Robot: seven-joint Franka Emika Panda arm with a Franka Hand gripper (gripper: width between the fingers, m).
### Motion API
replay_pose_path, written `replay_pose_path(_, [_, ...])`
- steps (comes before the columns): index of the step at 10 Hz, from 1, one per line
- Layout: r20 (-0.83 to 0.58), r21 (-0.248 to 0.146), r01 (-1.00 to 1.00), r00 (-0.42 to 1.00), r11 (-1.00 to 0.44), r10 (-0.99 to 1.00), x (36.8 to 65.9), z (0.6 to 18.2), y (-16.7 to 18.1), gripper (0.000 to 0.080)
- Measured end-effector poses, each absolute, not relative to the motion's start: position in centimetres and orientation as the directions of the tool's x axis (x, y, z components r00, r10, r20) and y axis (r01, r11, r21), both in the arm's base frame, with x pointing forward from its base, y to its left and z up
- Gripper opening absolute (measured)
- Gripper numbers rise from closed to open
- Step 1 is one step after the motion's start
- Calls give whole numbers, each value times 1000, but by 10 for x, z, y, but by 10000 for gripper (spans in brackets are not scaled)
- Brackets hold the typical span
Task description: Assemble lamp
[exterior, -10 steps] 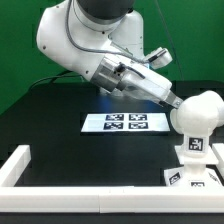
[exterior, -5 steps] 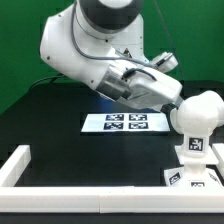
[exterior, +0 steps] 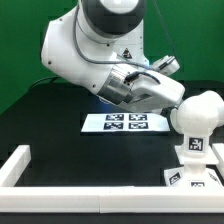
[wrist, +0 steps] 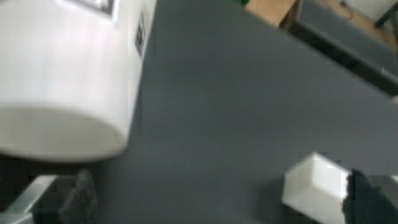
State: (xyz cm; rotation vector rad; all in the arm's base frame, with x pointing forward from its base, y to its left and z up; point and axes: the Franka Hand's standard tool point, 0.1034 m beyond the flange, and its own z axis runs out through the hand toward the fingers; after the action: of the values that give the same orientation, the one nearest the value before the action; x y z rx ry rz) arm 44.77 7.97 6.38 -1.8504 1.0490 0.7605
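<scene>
The lamp's white bulb (exterior: 197, 112) stands on top of the tagged base block (exterior: 192, 176) at the exterior view's right. My gripper (exterior: 172, 99) hangs just to the left of the bulb's upper part, close to it. In the wrist view the bulb (wrist: 63, 85) is a large white rounded body off to one side, outside the jaws. My gripper (wrist: 210, 200) is open, its dark fingers (wrist: 50, 200) wide apart with only black table between them. A small white piece (wrist: 317, 182) shows beside the other finger; I cannot tell what it is.
The marker board (exterior: 125, 122) lies flat on the black table behind the arm. White border rails run along the exterior view's left (exterior: 14, 166) and front (exterior: 100, 202). A green backdrop stands behind.
The arm's wrist has turned and moved slightly to the exterior view's right and down, toward the bulb. The bulb and base have not moved.
</scene>
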Motion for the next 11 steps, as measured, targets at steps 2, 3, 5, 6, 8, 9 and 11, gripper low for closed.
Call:
replay_pose_path(2, [-874,-350,-907,407,-235,-267,448,58,73,699])
replay_pose_path(3, [-890,-339,-916,386,-215,-242,446,53,70,699])
replay_pose_path(5, [-886,-339,-915,389,-219,-254,447,51,68,699])
replay_pose_path(6, [-889,-334,-920,380,-206,-254,445,48,69,699])
replay_pose_path(8, [-910,-293,-937,334,-189,-246,430,32,78,699])
replay_pose_path(9, [-915,-280,-939,324,-198,-242,423,26,85,699])
replay_pose_path(11, [-917,-267,-940,315,-214,-243,416,21,98,699])
